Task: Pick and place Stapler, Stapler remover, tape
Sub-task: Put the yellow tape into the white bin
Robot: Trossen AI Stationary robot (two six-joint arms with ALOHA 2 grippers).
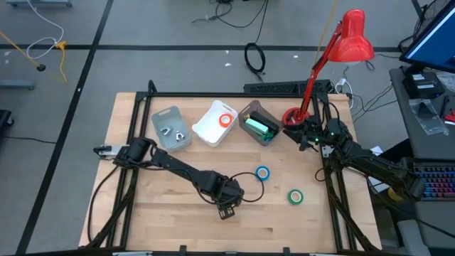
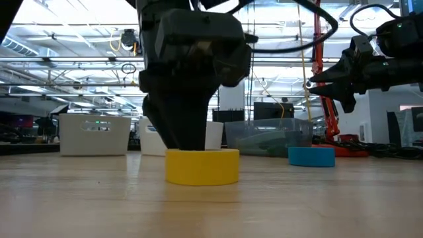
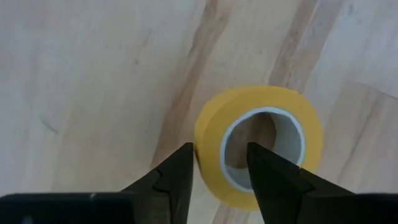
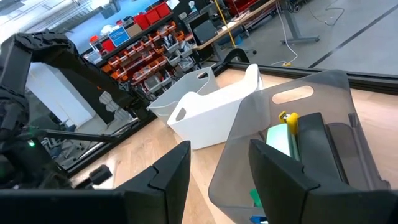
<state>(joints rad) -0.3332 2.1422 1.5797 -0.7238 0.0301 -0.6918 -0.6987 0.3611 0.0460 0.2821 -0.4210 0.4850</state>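
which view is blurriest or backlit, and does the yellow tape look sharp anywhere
Low view: left pincer is a backlit silhouette against bright ceiling lights, yellow tape soft. Left wrist view: tape clearer, fingers dark. High view: evenly lit.

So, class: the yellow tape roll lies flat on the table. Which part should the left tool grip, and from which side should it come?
Grip the ring's wall, coming straight down from above. The yellow tape roll lies flat with its hole facing up, so one finger can drop into the pale centre and the other outside the rim. The left tool already straddles the wall this way, open.
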